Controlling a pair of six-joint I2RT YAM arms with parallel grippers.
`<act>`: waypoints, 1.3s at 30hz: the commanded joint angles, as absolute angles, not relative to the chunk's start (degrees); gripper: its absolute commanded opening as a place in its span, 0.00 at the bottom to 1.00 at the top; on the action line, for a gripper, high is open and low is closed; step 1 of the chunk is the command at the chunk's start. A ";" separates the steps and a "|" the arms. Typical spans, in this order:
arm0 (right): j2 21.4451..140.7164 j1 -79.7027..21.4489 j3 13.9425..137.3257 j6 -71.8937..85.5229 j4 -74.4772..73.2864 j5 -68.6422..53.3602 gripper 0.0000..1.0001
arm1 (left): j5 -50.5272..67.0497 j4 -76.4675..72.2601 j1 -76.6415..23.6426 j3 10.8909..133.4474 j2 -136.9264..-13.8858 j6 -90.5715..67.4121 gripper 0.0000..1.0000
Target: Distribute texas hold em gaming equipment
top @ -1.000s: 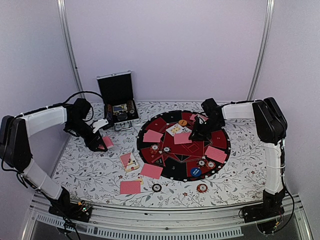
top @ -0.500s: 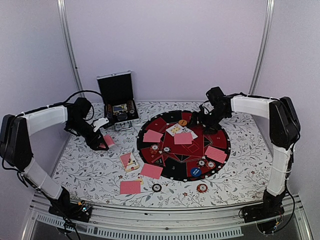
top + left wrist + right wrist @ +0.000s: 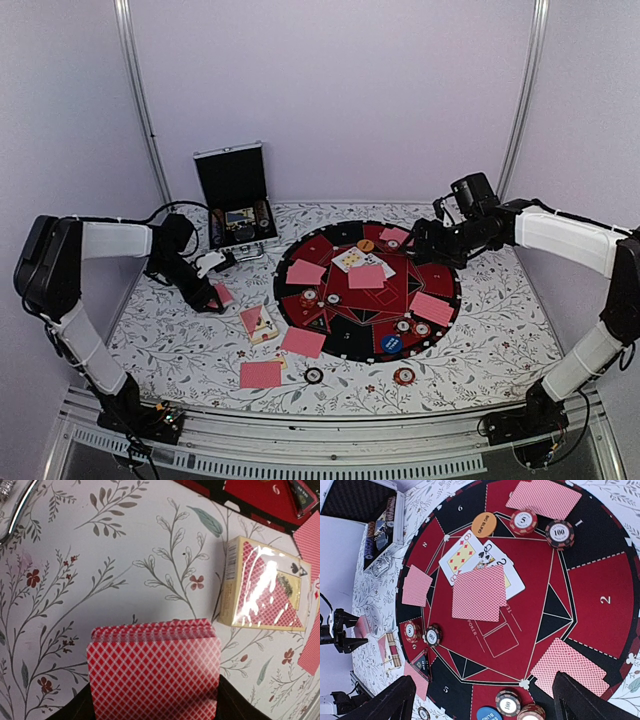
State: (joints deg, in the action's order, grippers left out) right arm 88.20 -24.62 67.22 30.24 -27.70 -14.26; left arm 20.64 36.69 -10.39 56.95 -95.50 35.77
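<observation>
**Setting-down step: deck held at left, right arm free over the mat**

The deck of red-backed cards is clamped in the left fingers, low over the bench to the left of the mat. A card box lies on the bench near it. The right fingers are spread wide with nothing in them, hovering over the far right part of the mat.

Face-down cards are laid on several segments of the mat, two more on the bench at its near left. Chips are set in small groups on the mat, and two rest on the bench in front. The open case stands at the back left.

Judged step: the deck is to be set down on the bench at the left and let go.

Notes for doing it well:
- The deck is best kept level and steady as it is lowered to the bench.
- The left fingers should open only once the deck rests on the bench, so that no card is dragged off.
- The deck should be released low and flat on the bench, apart from the card box.
</observation>
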 commanded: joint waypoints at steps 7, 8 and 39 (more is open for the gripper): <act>81.96 -23.27 59.70 34.05 -25.57 -12.48 0.99 | 18.42 28.43 -10.97 54.95 -100.52 34.07 0.00; 81.63 -23.15 59.22 34.17 -25.50 -12.48 0.99 | 18.55 28.20 -11.14 54.82 -100.72 33.88 0.00; 80.08 -19.91 60.40 33.02 -29.52 -6.96 0.99 | 14.84 33.34 -13.70 61.34 -87.08 27.42 1.00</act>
